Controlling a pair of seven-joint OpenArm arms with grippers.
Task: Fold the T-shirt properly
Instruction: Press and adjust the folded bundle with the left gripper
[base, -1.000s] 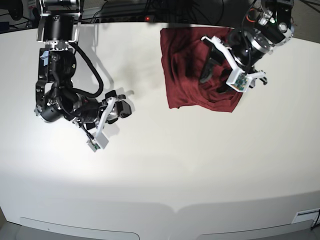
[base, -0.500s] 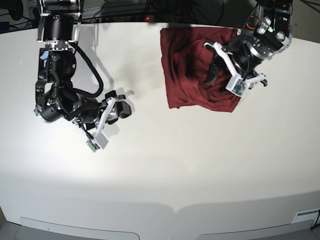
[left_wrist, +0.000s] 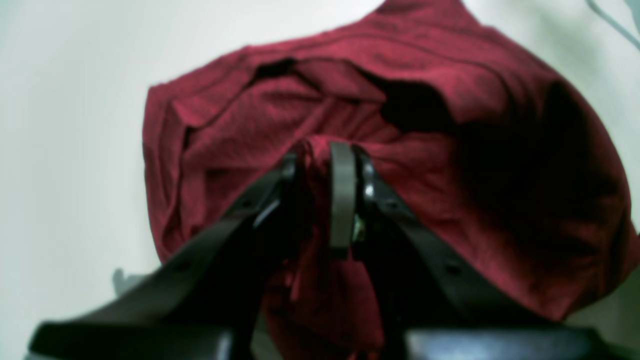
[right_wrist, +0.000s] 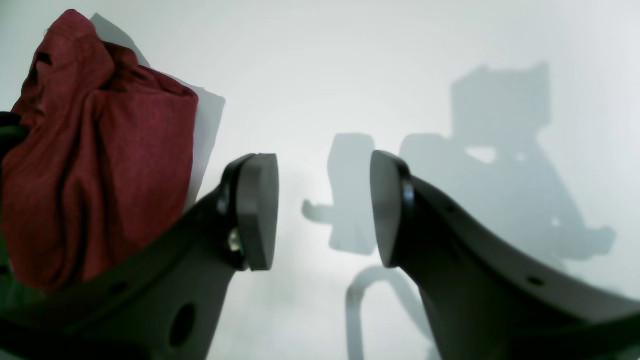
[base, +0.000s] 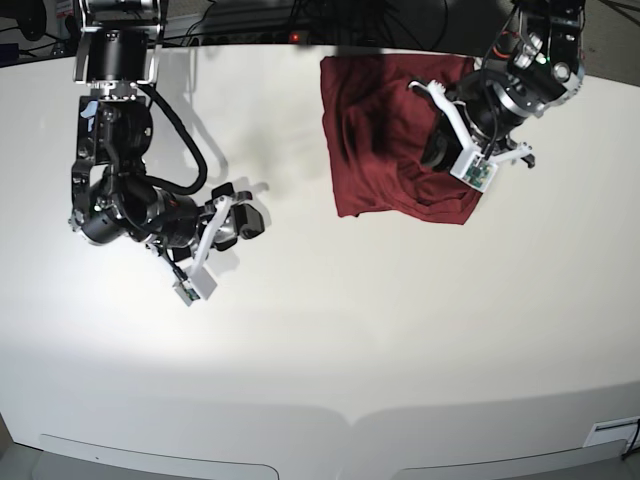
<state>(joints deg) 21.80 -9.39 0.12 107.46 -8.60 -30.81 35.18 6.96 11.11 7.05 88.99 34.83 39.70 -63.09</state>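
We see one white surface (base: 330, 330) carrying one T-shirt (base: 375, 130), bunched at its far edge, only partly folded. Of two claws, the left claw (left_wrist: 320, 165) is pinched narrow on a ridge of cloth, probably to lift a fold; the right claw (right_wrist: 322, 210) hangs wide, empty, well apart.

No readable text, label, brand, number or sign anywhere in view.
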